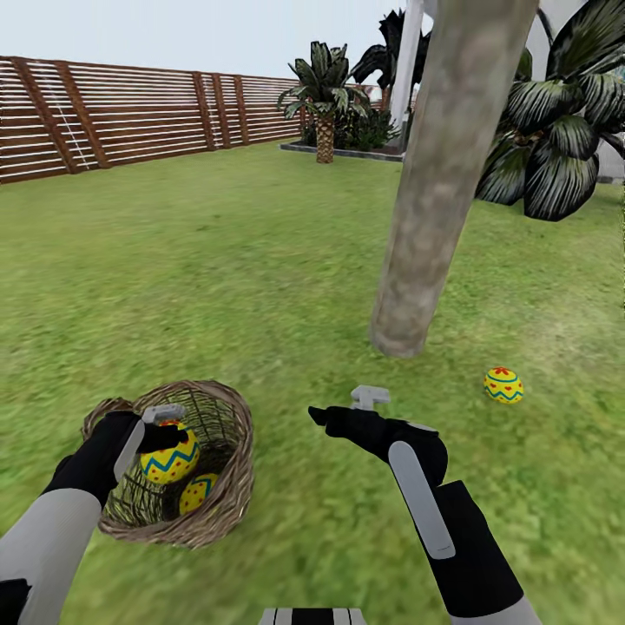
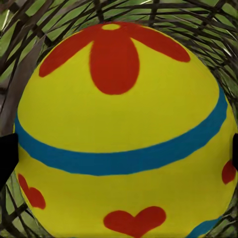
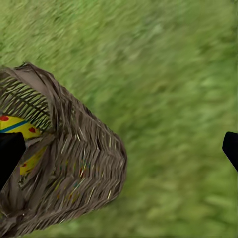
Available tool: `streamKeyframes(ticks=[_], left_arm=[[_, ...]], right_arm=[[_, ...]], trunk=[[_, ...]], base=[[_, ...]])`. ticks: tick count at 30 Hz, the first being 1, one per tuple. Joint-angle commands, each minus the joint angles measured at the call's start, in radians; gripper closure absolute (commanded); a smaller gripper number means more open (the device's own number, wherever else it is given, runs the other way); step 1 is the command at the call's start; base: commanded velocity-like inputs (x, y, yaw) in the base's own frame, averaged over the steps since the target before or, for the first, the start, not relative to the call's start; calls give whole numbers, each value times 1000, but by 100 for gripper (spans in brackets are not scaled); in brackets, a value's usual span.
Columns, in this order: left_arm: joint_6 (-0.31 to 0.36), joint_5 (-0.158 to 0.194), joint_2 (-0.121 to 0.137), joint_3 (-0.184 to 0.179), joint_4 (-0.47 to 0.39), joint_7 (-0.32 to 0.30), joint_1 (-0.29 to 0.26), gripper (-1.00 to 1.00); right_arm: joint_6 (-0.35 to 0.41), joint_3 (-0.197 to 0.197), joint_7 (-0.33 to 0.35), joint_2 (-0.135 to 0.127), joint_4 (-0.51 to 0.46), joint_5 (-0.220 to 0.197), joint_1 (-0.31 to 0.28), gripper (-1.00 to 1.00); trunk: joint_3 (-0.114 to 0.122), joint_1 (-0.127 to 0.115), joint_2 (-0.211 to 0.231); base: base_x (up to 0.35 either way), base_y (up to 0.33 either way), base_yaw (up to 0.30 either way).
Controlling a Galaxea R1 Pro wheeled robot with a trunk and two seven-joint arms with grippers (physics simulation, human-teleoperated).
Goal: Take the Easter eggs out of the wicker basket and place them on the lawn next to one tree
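Note:
The wicker basket (image 1: 221,434) lies tilted on the lawn (image 1: 217,286) at the lower left. My left gripper (image 1: 167,427) is inside it, open around a yellow Easter egg (image 1: 174,460); the left wrist view has this egg (image 2: 119,129) between the black fingertips (image 2: 6,158). A second egg (image 1: 198,492) lies deeper in the basket. The third egg (image 1: 503,385) rests on the grass right of the pale tree trunk (image 1: 443,200). My right gripper (image 1: 347,406) hangs open over the grass beside the basket (image 3: 84,168), with nothing between its fingers.
A brown slat fence (image 1: 104,113) runs along the far left. A small palm (image 1: 323,95) and a white post (image 1: 406,61) stand at the back. A low broad-leaved dark plant (image 1: 555,130) grows behind the trunk. Open grass stretches between basket and tree.

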Motion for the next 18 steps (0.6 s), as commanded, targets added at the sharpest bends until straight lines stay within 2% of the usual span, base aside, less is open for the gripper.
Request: streamKeyframes(ticks=[1,8,15,18], left_arm=[[14,7,0,2,-1,2,0,100],[81,7,-1,2,-1,2,0,100],[194,8,-2,1,-13,2,-1,100],[213,10,-2,1,-15,2,-1,100]], right_arm=[[3,1,-10,0,-1,-10,-1,-100],[4,2,-10,1,-1,-10,-1,-100],[11,2,-11,2,-1,-10,0,-100],[11,2,-11,2,-1,-10,0,-100]], trunk=[[3,-1,0],[30,-4,2],[57,-7,3],[69,-8,4]], base=[[0,0,0],[0,0,0],[0,0,0],[0,0,0]])
